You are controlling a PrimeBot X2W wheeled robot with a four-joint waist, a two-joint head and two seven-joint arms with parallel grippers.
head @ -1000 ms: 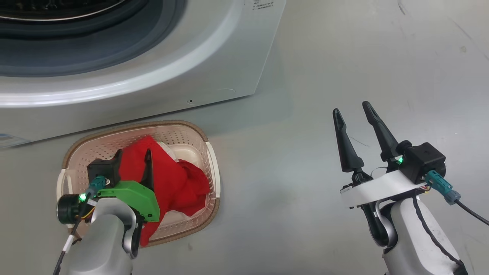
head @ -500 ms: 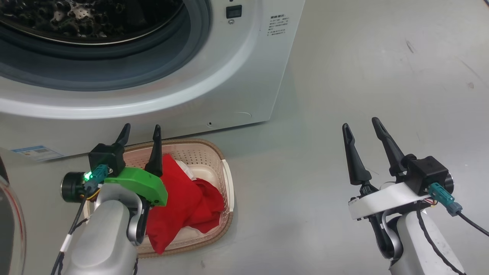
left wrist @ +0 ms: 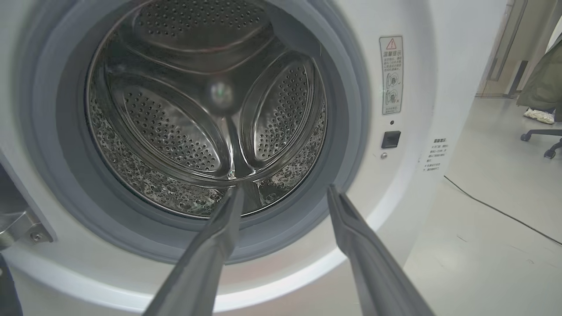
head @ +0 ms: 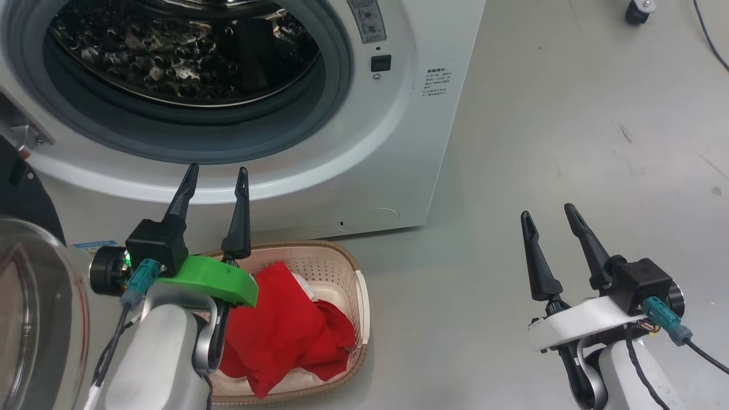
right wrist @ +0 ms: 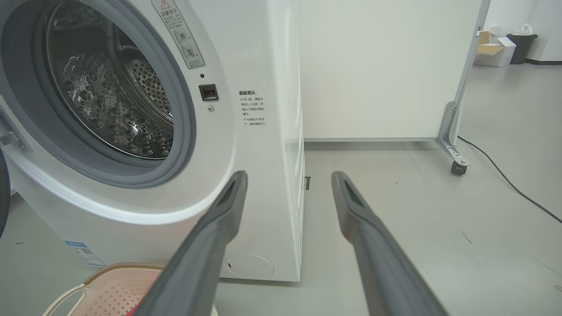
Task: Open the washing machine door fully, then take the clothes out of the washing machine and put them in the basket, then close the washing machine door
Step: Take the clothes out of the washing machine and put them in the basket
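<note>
The washing machine [head: 398, 131] stands open, its steel drum [left wrist: 206, 109] holding no clothes that I can see. The washing machine door [head: 40, 319] is swung out at the lower left, glass bowl facing me. The red clothes [head: 290, 336] lie heaped in the cream basket [head: 342, 265] on the floor before the washer. My left gripper [head: 218, 168] is open and holds nothing, above the basket's back rim, fingers aimed at the drum mouth [left wrist: 284, 188]. My right gripper [head: 547, 210] is open over bare floor to the right, pointing past the washer's right corner [right wrist: 290, 174].
A white partition panel on a castor [right wrist: 456, 164] stands behind the washer to the right. A black cable [right wrist: 505, 175] runs across the grey floor. A chair base with castors [left wrist: 540, 136] sits further off. The basket's corner [right wrist: 109, 281] lies to the left of the right fingers.
The head camera has tilted up, bringing the drum and door into view. My left gripper has risen out of the basket, off the red clothes. The right arm has hardly moved.
</note>
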